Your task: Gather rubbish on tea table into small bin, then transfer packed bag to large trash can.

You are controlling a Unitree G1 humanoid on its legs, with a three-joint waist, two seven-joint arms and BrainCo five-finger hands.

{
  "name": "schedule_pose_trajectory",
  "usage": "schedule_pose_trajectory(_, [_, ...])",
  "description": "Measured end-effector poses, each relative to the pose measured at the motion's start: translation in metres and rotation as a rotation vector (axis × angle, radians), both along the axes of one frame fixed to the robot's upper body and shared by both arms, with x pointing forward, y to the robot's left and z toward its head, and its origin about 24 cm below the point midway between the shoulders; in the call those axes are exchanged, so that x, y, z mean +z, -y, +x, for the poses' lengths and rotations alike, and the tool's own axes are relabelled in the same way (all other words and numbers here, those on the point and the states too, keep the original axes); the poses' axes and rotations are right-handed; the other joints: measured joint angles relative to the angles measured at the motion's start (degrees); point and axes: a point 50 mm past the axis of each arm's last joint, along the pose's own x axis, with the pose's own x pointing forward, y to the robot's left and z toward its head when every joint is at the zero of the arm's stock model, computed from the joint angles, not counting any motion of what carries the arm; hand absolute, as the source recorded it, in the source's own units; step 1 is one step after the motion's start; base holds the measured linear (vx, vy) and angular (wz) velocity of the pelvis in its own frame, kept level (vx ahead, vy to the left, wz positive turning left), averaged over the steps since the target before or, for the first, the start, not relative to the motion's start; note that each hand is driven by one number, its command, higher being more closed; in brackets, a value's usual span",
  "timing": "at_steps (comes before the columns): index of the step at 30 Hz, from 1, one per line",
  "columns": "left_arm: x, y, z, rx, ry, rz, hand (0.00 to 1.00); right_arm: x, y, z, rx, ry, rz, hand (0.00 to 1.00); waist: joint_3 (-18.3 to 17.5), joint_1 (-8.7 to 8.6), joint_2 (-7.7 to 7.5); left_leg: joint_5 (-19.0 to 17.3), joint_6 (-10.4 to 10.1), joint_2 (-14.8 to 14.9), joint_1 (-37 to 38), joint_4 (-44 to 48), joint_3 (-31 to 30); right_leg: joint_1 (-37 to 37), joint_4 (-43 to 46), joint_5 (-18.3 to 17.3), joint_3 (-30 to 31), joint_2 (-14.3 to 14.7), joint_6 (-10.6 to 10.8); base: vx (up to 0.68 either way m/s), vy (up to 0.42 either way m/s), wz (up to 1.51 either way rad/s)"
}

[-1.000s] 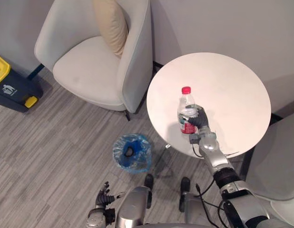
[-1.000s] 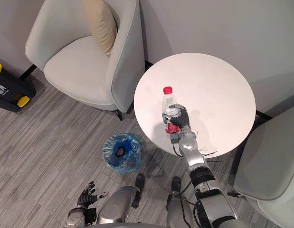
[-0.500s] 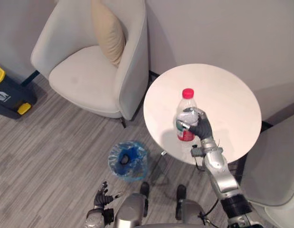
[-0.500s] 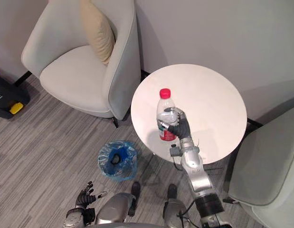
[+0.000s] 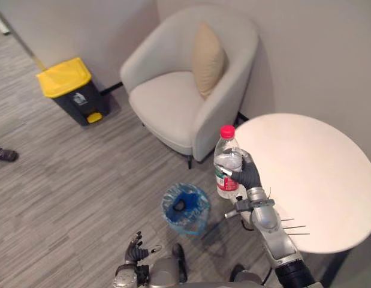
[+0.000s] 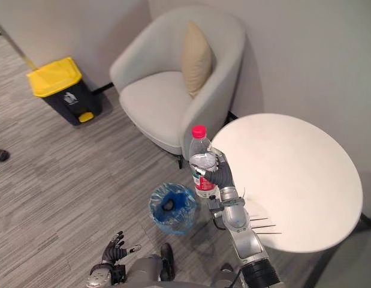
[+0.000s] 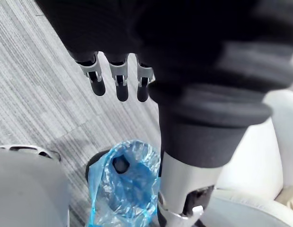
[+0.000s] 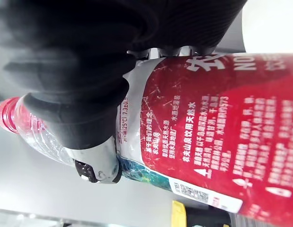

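A clear plastic bottle (image 5: pixel 227 162) with a red cap and red label stands upright in the air, my right hand (image 5: pixel 250 175) shut on its lower half. It hangs just off the left rim of the round white tea table (image 5: pixel 317 180), clear of the top. In the right wrist view the bottle's label (image 8: pixel 198 142) lies right against the palm. Below and to the left, the small bin (image 5: pixel 185 207) with a blue bag stands on the floor, something dark inside it. My left hand (image 5: pixel 136 251) hangs low beside the bin, its fingers (image 7: pixel 117 80) open.
A grey armchair (image 5: pixel 185 102) with a tan cushion (image 5: pixel 207 60) stands behind the bin, close to the table. The large dark trash can (image 5: pixel 74 90) with a yellow lid is by the wall at far left. A person's shoe (image 5: pixel 4 154) shows at the left edge.
My right hand has lifted the bottle off the table top and carried it left past the rim, towards the bin. The camera has swung, bringing the yellow-lidded can into fuller view.
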Motion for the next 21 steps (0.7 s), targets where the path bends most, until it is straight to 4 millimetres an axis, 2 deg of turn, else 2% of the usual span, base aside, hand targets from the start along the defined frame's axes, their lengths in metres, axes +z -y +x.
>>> schedule_pose_trajectory(2, [0.0, -0.002, -0.001, -0.018, -0.005, 0.01, 0.0, -0.01, -0.01, 0.002, 0.045, -0.044, -0.016, 1.0, 0.2, -0.12, -0.18, -3.0, 0.4, -0.8, 0.1, 4.1, -0.2, -2.0, 8.4, -1.2, 2.8, -2.8, -0.5, 0.03, 0.151, 0.09])
schedule_pose_trajectory(4, [0.0, -0.006, -0.002, -0.04, -0.01, 0.023, 0.0, -0.02, -0.016, 0.0, 0.087, -0.093, -0.037, 1.0, 0.6, -0.32, -0.38, -5.5, 0.9, -1.0, 0.0, 7.3, -1.6, -6.2, 18.8, -0.4, 8.5, -3.7, -3.7, 0.01, 0.118, 0.25])
schedule_pose_trajectory(5, [0.0, -0.009, -0.002, -0.059, -0.016, 0.039, 0.0, -0.027, -0.02, -0.002, 0.117, -0.123, -0.056, 1.0, 1.0, -0.78, -0.2, -6.3, 0.9, -1.1, -0.3, 8.5, -3.6, -9.6, 23.9, -1.5, 14.3, -2.2, -5.2, 0.02, 0.039, 0.72])
schedule_pose_trajectory(6, [-0.002, -0.011, -0.005, -0.071, -0.035, 0.048, 0.0, -0.03, -0.025, -0.004, 0.151, -0.14, -0.066, 1.0, 1.1, -1.81, -0.49, -6.4, 0.9, -1.2, -1.1, 9.0, -6.2, -11.3, 24.0, -4.1, 19.3, 1.5, -4.2, 0.03, 0.0, 0.88])
schedule_pose_trajectory(7, [-0.002, -0.013, -0.006, -0.073, -0.043, 0.054, 0.0, -0.03, -0.027, -0.004, 0.165, -0.141, -0.068, 1.0, 1.2, -1.99, -0.83, -6.4, 0.9, -1.3, -1.5, 9.1, -7.4, -12.1, 23.3, -5.0, 21.7, 3.2, -3.8, 0.04, -0.056, 1.03])
schedule_pose_trajectory(8, [-0.003, -0.018, -0.008, -0.082, -0.054, 0.072, 0.0, -0.031, -0.032, -0.006, 0.193, -0.143, -0.073, 1.0, 1.5, -2.06, -1.51, -6.3, 0.7, -1.9, -2.4, 9.2, -9.6, -14.0, 21.0, -6.0, 26.8, 6.7, -3.0, 0.05, -0.088, 0.95])
schedule_pose_trajectory(9, [-0.003, -0.021, -0.009, -0.087, -0.064, 0.083, 0.0, -0.032, -0.033, -0.006, 0.205, -0.145, -0.083, 1.0, 1.5, -1.99, -1.72, -6.0, 0.3, -2.4, -3.2, 9.4, -11.0, -14.8, 17.9, -5.8, 29.7, 8.9, -2.7, 0.07, -0.129, 1.16])
schedule_pose_trajectory(10, [-0.003, -0.02, -0.009, -0.095, -0.067, 0.085, 0.0, -0.032, -0.033, -0.007, 0.211, -0.141, -0.1, 1.0, 1.4, -2.26, -2.12, -5.9, -0.2, -3.7, -4.4, 10.4, -13.1, -14.8, 13.9, -4.8, 31.1, 9.6, -2.4, 0.09, -0.167, 1.4])
schedule_pose_trajectory(11, [-0.002, -0.021, -0.005, -0.112, -0.063, 0.096, 0.0, -0.03, -0.034, -0.005, 0.219, -0.128, -0.128, 1.0, 2.2, -2.85, -2.87, -6.5, -0.6, -5.2, -6.0, 13.7, -15.3, -14.9, 12.2, -3.2, 30.4, 9.1, -1.7, 0.09, -0.157, 1.3])
schedule_pose_trajectory(12, [-0.003, -0.017, -0.003, -0.116, -0.062, 0.089, 0.0, -0.032, -0.031, -0.002, 0.221, -0.13, -0.155, 1.0, 3.0, -3.01, -1.39, -7.1, -1.1, -4.9, -7.2, 16.0, -16.7, -14.8, 12.7, -3.3, 29.1, 9.2, -1.9, 0.07, -0.107, 0.97])
schedule_pose_trajectory(13, [-0.003, -0.012, -0.002, -0.117, -0.051, 0.077, 0.0, -0.034, -0.029, 0.004, 0.227, -0.135, -0.204, 1.0, 3.3, -2.08, 0.42, -7.6, -1.7, -4.3, -9.5, 17.8, -17.6, -15.7, 13.0, -3.6, 28.2, 9.8, -2.3, 0.05, -0.074, 0.44])
schedule_pose_trajectory(14, [-0.001, -0.008, 0.004, -0.109, -0.025, 0.068, 0.0, -0.033, -0.029, 0.011, 0.229, -0.128, -0.247, 1.0, 4.3, -1.49, 1.34, -7.5, -1.9, -3.9, -12.3, 19.0, -18.2, -18.0, 14.4, -3.7, 27.7, 10.3, -2.5, 0.03, -0.064, 0.29])
schedule_pose_trajectory(15, [0.001, -0.009, 0.008, -0.107, -0.012, 0.069, 0.0, -0.032, -0.029, 0.015, 0.231, -0.122, -0.262, 1.0, 5.2, -1.42, 1.54, -7.4, -2.1, -3.7, -13.6, 19.7, -18.6, -19.1, 15.1, -3.7, 27.1, 10.4, -2.6, -0.01, -0.094, 0.39])
schedule_pose_trajectory(17, [0.01, -0.01, 0.031, -0.102, 0.059, 0.077, 0.0, -0.027, -0.031, 0.029, 0.225, -0.1, -0.33, 1.0, 9.4, -1.42, 1.43, -7.3, -2.6, -3.6, -17.2, 22.4, -20.3, -22.0, 18.5, -4.4, 24.7, 10.5, -3.8, -0.09, -0.087, 0.47])
schedule_pose_trajectory(19, [0.018, -0.01, 0.047, -0.093, 0.107, 0.085, 0.0, -0.022, -0.033, 0.039, 0.22, -0.079, -0.373, 1.0, 11.6, -1.09, 0.94, -7.0, -3.2, -3.8, -20.6, 24.3, -21.3, -25.1, 21.3, -5.1, 23.7, 10.5, -4.6, -0.16, -0.077, 0.35])
schedule_pose_trajectory(21, [0.025, -0.008, 0.062, -0.095, 0.149, 0.088, 0.0, -0.016, -0.033, 0.048, 0.198, -0.057, -0.411, 1.0, 12.4, -0.04, 0.55, -6.7, -3.8, -4.5, -25.3, 26.4, -22.1, -29.9, 24.8, -6.3, 23.5, 10.1, -4.6, -0.22, -0.078, 0.36])
